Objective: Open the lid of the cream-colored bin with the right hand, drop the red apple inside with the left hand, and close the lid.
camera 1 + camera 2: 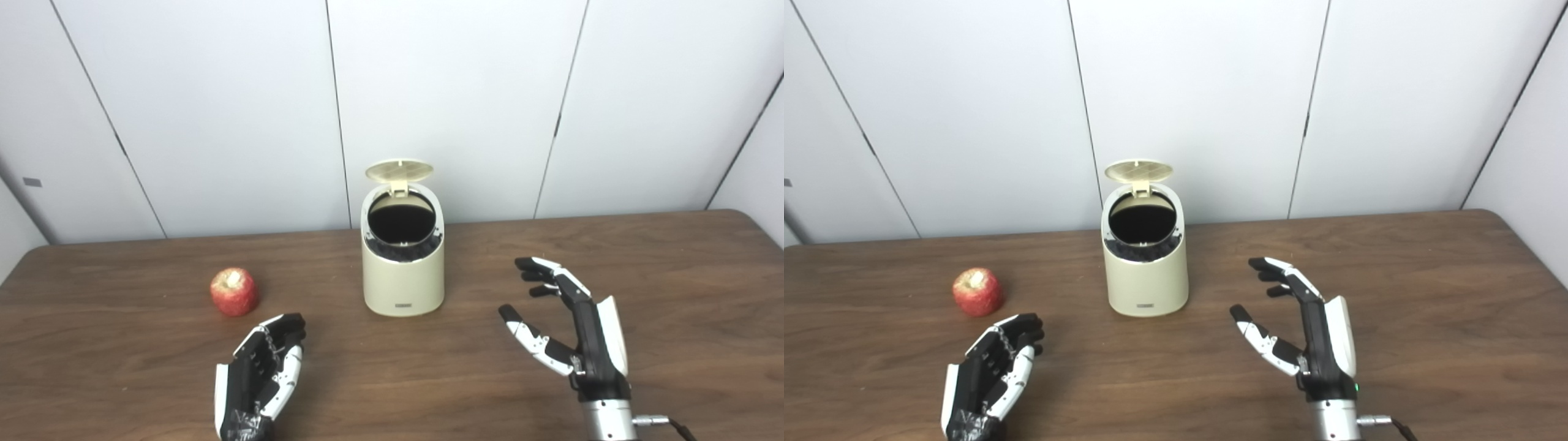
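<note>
The cream-colored bin [403, 275] stands at the middle of the table with its round lid [399, 170] tipped up at the back, showing a dark inside. A red apple [234, 291] rests on the table to the bin's left, touching nothing. My left hand [264, 372] hovers near the front edge, just below and right of the apple, fingers apart and holding nothing. My right hand [566, 321] hovers to the right of the bin, a clear gap away, palm toward the bin, fingers and thumb spread, holding nothing.
The brown wooden table [674, 275] runs the full width, with rounded back corners. White wall panels [429, 92] rise right behind it, close to the bin's raised lid. A cable [674, 424] leaves my right wrist at the bottom edge.
</note>
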Controlling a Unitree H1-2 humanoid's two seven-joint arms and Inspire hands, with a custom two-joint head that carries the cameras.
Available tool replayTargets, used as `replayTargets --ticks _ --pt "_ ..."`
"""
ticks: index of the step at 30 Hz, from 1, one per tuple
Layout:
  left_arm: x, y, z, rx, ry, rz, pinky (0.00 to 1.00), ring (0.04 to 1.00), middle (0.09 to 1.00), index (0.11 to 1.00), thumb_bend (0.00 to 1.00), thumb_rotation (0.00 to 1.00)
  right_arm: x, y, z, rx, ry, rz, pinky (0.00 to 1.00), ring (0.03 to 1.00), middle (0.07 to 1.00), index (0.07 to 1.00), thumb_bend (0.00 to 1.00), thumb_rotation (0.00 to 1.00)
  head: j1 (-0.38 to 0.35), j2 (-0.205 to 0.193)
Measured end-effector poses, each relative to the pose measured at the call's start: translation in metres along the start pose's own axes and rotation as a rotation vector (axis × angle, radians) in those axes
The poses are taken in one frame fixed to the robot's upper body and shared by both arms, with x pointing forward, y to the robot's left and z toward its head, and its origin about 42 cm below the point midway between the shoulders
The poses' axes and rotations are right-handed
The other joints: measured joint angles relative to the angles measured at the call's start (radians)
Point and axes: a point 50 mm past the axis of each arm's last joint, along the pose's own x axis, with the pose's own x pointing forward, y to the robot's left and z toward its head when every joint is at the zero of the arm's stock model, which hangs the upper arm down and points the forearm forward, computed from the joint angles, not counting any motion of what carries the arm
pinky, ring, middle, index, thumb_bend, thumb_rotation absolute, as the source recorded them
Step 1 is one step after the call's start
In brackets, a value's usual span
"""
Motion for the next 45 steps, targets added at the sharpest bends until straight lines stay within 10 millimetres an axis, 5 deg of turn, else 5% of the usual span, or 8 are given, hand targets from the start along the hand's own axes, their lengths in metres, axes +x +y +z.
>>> replayTargets --ticks 3,8,16,23,29,37,45 --pt "0.0 0.003 0.0 0.022 -0.004 0.009 0.63 0.676 0.676 0.658 0.27 0.17 -0.007 0.001 -0.001 0.006 0.006 0.002 0.59 0.698 0.732 0.685 0.25 0.22 0.009 0.002" --pt "0.0 0.009 0.008 0.133 -0.137 0.03 0.58 0.645 0.653 0.658 0.66 0.13 -0.011 0.006 -0.004 0.025 0.033 0.001 0.61 0.709 0.733 0.697 0.25 0.15 0.023 0.005" --pt "0.018 0.033 0.07 0.247 -0.393 0.072 0.67 0.737 0.744 0.758 0.84 0.18 -0.011 0.008 -0.003 0.044 0.031 -0.01 0.62 0.716 0.733 0.689 0.25 0.19 0.031 0.011" --pt "0.067 0.055 0.1 0.347 -0.462 0.157 0.71 0.761 0.771 0.794 0.94 0.21 -0.01 0.005 -0.005 0.066 0.028 -0.027 0.61 0.716 0.734 0.68 0.25 0.19 0.046 0.006" --pt "0.101 0.072 0.089 0.445 -0.407 0.176 0.7 0.762 0.794 0.818 0.96 0.16 -0.01 0.005 -0.006 0.073 0.031 -0.034 0.61 0.712 0.732 0.688 0.25 0.16 0.048 0.003" --pt "0.126 0.084 0.078 0.575 -0.254 0.185 0.75 0.831 0.837 0.878 1.0 0.23 -0.009 0.003 -0.007 0.076 0.025 -0.036 0.6 0.705 0.727 0.673 0.25 0.15 0.066 0.002" --pt "0.159 0.09 0.081 0.682 -0.011 -0.017 0.75 0.835 0.838 0.873 1.0 0.25 -0.01 0.004 -0.007 0.075 0.024 -0.029 0.63 0.716 0.729 0.681 0.26 0.19 0.072 0.002"
